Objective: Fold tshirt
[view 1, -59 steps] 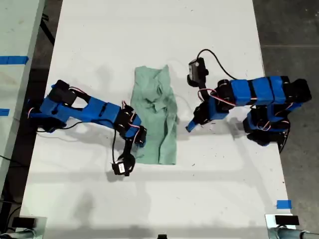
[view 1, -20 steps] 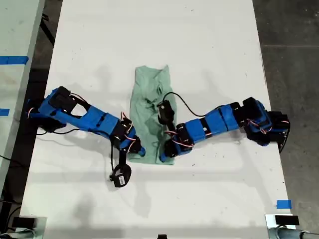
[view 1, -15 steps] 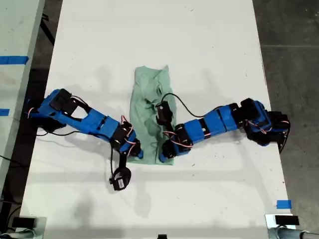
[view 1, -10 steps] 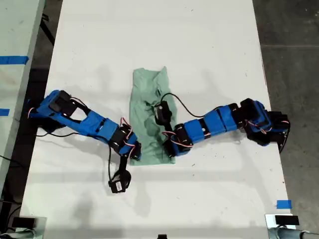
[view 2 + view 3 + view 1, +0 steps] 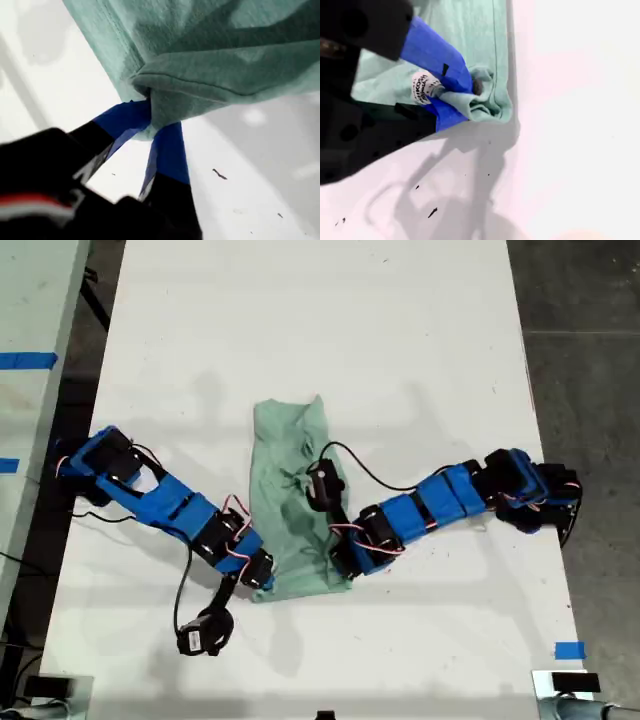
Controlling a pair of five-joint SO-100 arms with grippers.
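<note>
Two grippers each have a pinch of the tshirt, a pale mint-green strip of wrinkled cloth lying on the white table. It lies about midway between the table's two long edges and runs along the table's length.

In the first wrist view, our first gripper has its blue-taped jaws drawn close together on a bunched fold at a corner of the tshirt. The cloth spreads away from the jaws, with bare table beside it.

In the second wrist view, our second gripper is clamped on a crumpled corner of the tshirt, just where the hemmed side edge meets the end edge. White table with a few dark specks lies just past that corner.

In the exterior view, one blue arm reaches in from the exterior view's left to the strip's end corner on that side. Another blue arm reaches in from the exterior view's right to the other corner of the same end.

The wrist views do not settle which arm carries which gripper. The strip's far end lies flat, with no gripper on it.
</note>
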